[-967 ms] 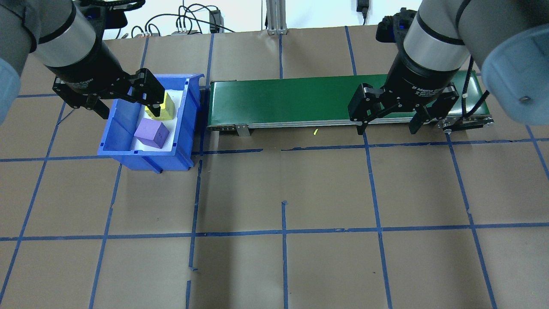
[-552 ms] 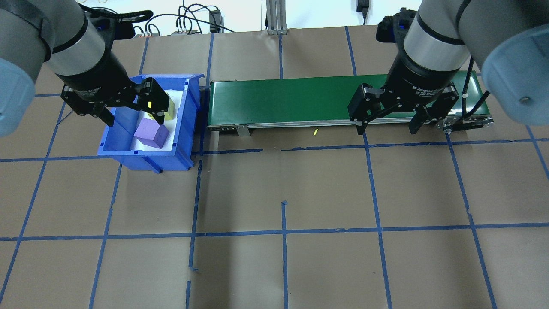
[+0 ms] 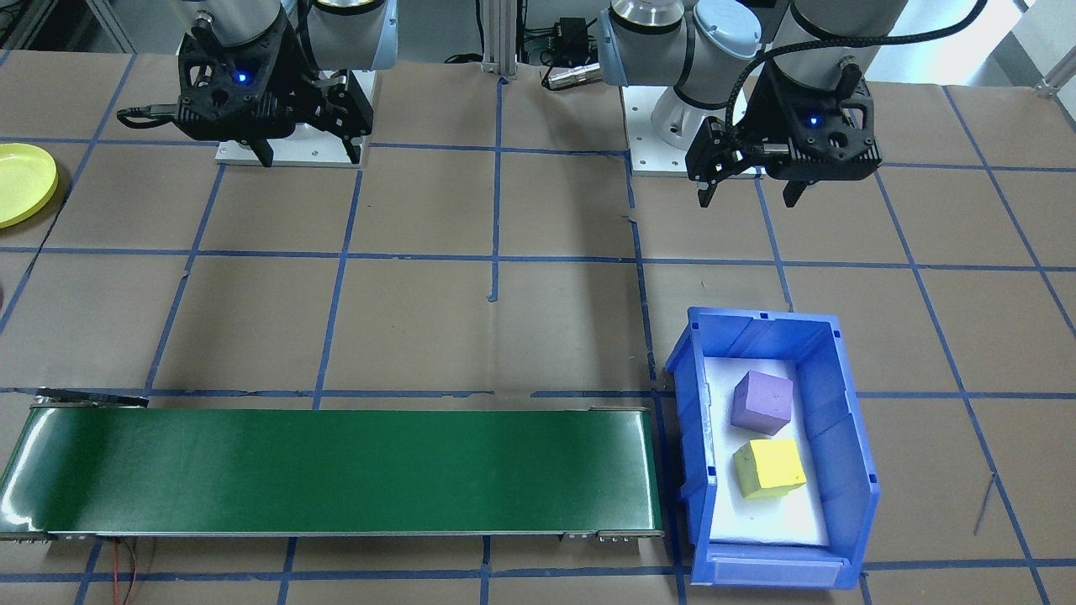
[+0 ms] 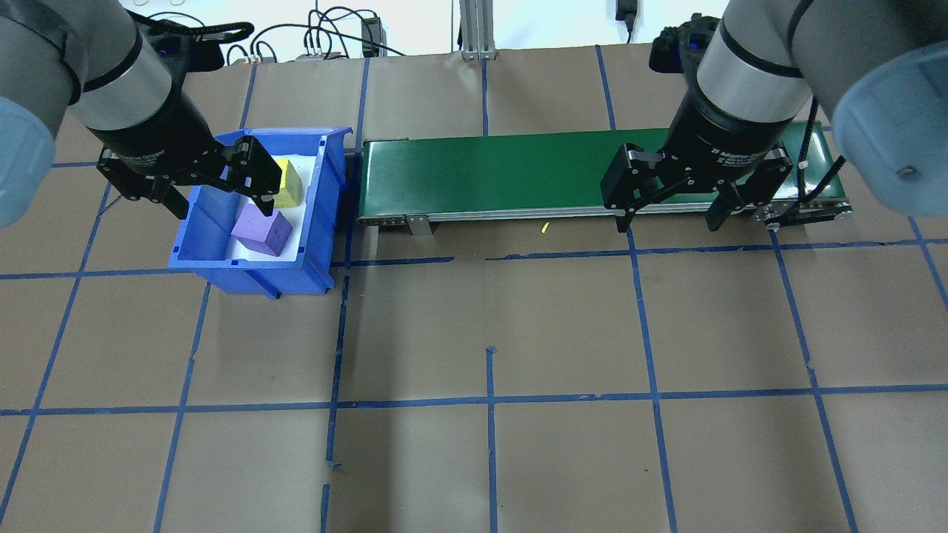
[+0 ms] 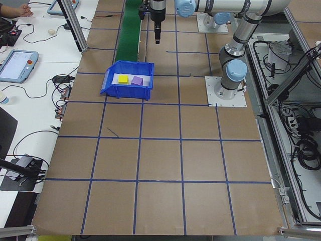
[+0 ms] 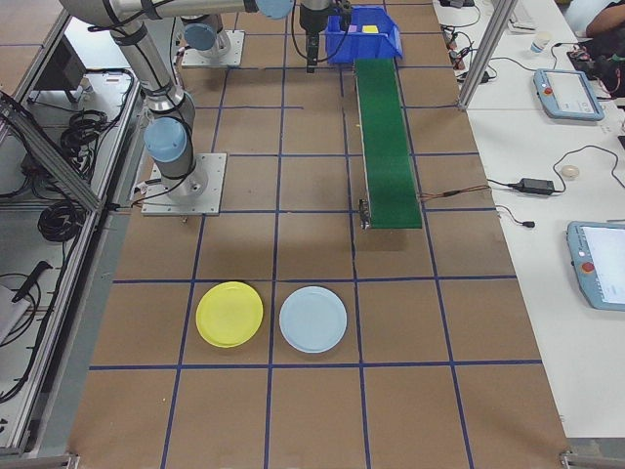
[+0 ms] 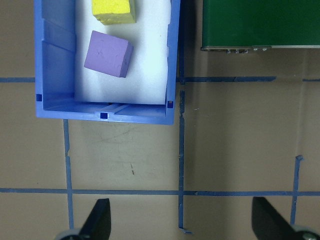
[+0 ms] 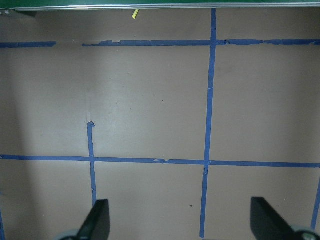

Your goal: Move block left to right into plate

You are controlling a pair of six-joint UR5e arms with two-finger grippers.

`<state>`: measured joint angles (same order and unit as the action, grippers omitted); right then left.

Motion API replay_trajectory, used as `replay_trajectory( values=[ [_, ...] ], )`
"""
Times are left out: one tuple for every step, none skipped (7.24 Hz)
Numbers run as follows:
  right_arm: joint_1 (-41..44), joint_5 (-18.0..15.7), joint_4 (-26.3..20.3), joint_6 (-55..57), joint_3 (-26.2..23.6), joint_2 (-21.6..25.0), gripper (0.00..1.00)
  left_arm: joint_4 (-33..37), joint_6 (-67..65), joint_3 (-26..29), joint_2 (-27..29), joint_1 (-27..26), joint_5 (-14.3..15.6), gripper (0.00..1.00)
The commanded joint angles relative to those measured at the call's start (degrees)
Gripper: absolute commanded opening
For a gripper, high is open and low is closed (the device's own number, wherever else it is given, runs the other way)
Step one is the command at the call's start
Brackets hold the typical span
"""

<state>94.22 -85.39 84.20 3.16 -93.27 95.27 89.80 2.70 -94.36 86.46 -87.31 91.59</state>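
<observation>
Task barely begun: yellow block (image 3: 768, 468) and purple block (image 3: 762, 402) both lie inside the blue bin (image 3: 846, 470), left gripper (image 3: 748, 186) and right gripper (image 3: 309, 153) both wide open and empty, yellow plate (image 3: 23, 182) far from the bin, bare.

Right gripper (image 4: 669, 216) body: "2F Adaptive"; remainder unreadable.

both grippers, left (image 4: 215, 190) and right (image 4: 668, 209), hang spread, empty.

Grey arms (image 4: 748, 66), black tools (image 4: 665, 211)
</observation>
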Motion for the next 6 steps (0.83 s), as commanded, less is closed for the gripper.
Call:
replay_trajectory(
  values=[
    [0.00, -0.04, 0.00, 0.00, 0.02, -0.09, 1.00, -7.12, 3.87, -0.29, 6.93, 0.74, -0.18, 1.00],
    [0.00, -0.04, 0.00, 0.00, -0.07, -0.09, 1.00, -11.71, 4.32, -0.30, 11.06, 0.74, -0.27, 1.00],
    [0.00, -0.04, 0.00, 0.00, -0.07, -0.09, 1.00, -15.67, 6.15, -0.12, 14.15, 0.91, -0.18, 1.00],
    [0.00, -0.04, 0.00, 0.00, 0.02, -0.09, 1.00, -17.28, 9.22, -0.30, 15.14, 3.00, -0.44, 1.00],
    [0.00, -0.04, 0.00, 0.00, 0.02, -0.09, 1.00, -18.16, 10.38, -0.38, 16.45, 4.67, -0.97, 1.00],
    [0.00, -0.04, 0.00, 0.00, 0.02, -0.09, 1.00, -20.43, 11.17, -0.30, 17.68, 5.13, -0.54, 1.00]
  ],
)
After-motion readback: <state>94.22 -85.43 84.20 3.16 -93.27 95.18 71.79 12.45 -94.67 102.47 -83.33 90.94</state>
